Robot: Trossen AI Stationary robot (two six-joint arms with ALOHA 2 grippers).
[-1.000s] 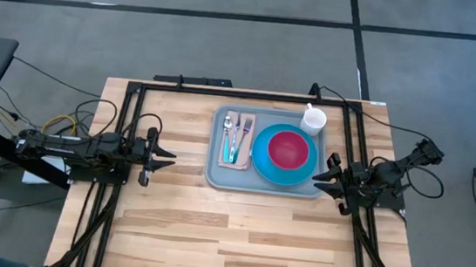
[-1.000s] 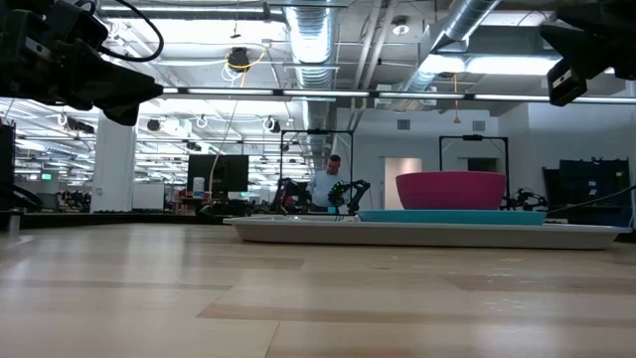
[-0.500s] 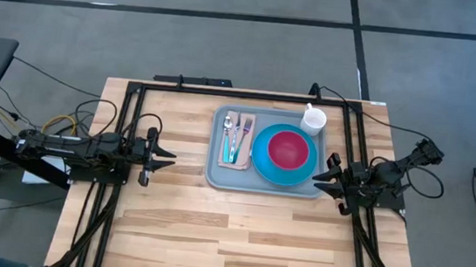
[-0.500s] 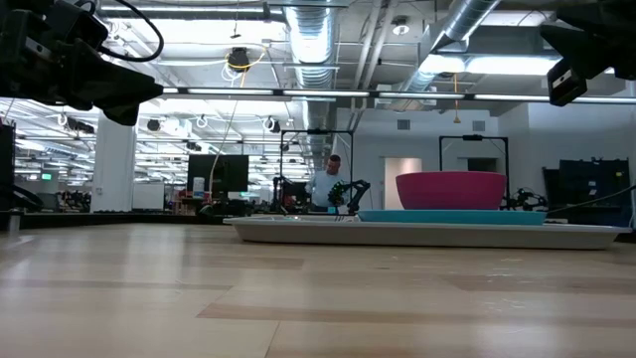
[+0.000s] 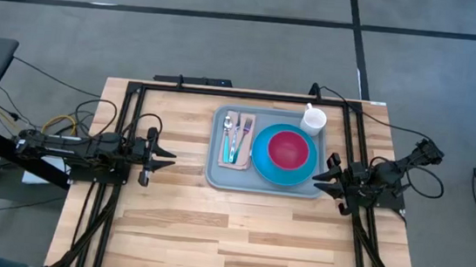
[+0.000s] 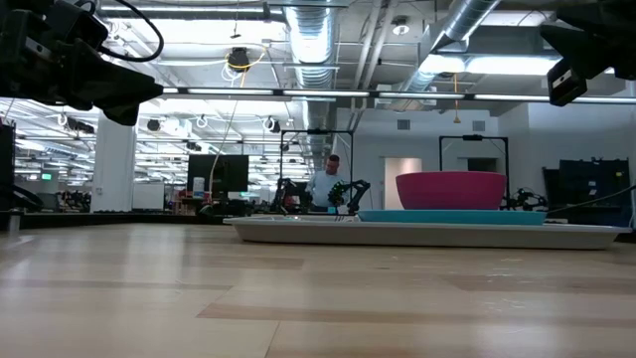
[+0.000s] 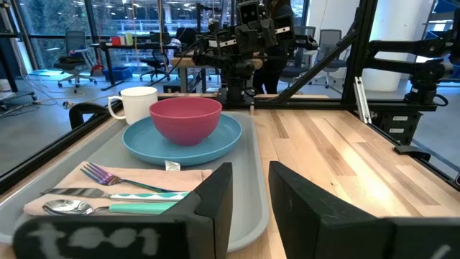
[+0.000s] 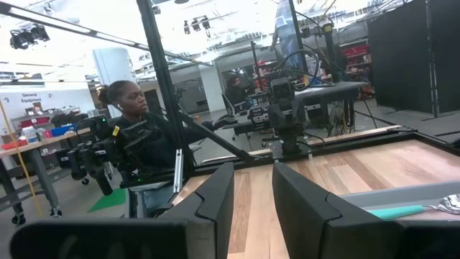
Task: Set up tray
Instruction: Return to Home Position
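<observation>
Your tray point(image 5: 225, 177) sits far-centre on the bench point(image 5: 211, 232), carrying a plate point(image 5: 259, 156), bowl point(image 5: 288, 149), mug point(image 5: 313, 120) and napkin point(image 5: 248, 143) with seemingly three utensils. Left hand point(image 5: 164, 155) and right hand point(image 5: 325, 173) flank it, apart, both released and empty.

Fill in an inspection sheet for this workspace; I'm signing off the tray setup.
Surface: wooden table, the tray standing toward its far side.
Job's things: tray holds a napkin with cutlery, and a blue plate with a red bowl; white mug at its corner.
Clutter: nothing seen.
Grippers: left gripper and right gripper open, empty, either side of the tray.
Cables: loose bundle beside the left arm.
Surroundings: a person beyond the table.
</observation>
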